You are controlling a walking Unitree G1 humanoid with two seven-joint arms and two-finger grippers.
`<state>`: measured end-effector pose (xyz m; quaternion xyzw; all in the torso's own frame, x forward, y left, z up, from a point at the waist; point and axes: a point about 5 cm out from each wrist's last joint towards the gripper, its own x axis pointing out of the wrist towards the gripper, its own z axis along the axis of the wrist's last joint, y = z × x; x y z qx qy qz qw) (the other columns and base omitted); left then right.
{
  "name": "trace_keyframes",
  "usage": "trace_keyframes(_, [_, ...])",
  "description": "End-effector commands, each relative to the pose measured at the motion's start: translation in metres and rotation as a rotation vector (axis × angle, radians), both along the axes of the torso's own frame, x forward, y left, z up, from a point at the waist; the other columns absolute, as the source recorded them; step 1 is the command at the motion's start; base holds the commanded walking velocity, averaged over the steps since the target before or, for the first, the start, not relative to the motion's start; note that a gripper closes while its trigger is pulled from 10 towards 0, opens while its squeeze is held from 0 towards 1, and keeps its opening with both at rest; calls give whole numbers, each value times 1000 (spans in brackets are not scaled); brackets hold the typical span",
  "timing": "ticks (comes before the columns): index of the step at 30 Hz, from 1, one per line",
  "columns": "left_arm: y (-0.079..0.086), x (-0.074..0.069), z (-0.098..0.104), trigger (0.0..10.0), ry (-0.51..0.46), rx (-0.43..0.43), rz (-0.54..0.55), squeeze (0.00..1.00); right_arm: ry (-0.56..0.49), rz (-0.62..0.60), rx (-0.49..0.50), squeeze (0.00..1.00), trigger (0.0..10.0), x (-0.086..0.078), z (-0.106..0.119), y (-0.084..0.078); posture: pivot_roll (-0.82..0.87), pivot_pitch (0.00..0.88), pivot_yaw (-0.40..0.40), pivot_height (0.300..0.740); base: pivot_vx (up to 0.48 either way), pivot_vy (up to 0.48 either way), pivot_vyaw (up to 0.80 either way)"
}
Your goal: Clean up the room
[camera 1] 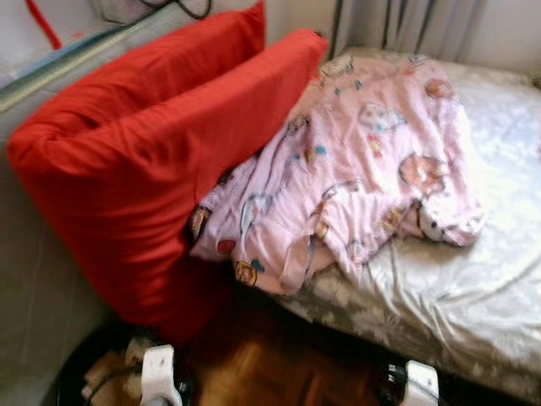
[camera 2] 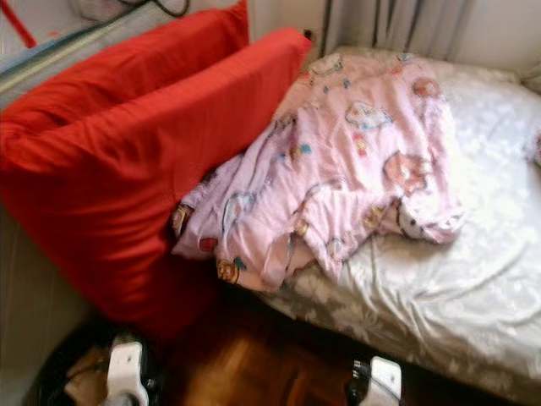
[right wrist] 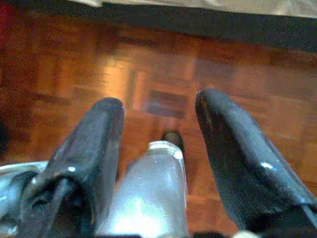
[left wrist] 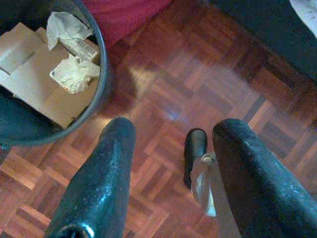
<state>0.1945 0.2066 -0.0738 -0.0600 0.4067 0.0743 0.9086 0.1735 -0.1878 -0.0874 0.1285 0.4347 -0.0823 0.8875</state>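
Left wrist view: bin (left wrist: 101,74) beside open left end effector (left wrist: 173,178).

1. Bed (camera 1: 473,296): on the right, running back toward the curtain (camera 1: 406,21).
2. Blanket (camera 1: 355,169): crumpled on the bed's left part, its edge hanging over the near side.
3. Large cushion (camera 1: 152,152): left of the blanket, propped on edge folded double, touching it.
4. Bin (left wrist: 96,84): on the floor (left wrist: 198,74) before the cushion, holding cardboard (left wrist: 29,69) and crumpled paper (left wrist: 74,72).
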Motion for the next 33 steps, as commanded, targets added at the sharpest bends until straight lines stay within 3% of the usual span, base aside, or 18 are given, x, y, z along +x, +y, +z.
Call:
trace_keyframes(1, [-2,-3,-2,10000,23,0,-12,0,19,-17,-3,0,10000,-6,-2,-5,24,132,48,740,364,0,0])
trace_keyframes(17, [19,-19,-5,10000,43,11,7,0,18,19,-13,0,10000,-6,-2,-5,17,125,49,740,335,0,0])
trace_keyframes(26, [8,-6,-1,10000,3,2,-10,0,-13,68,-29,0,10000,1,1,-3,8,110,49,740,0,0,199])
trace_keyframes(33, [3,19,16,10000,-172,-14,-50,0,-204,66,-26,0,10000,32,21,-4,-5,92,43,740,0,0,0])
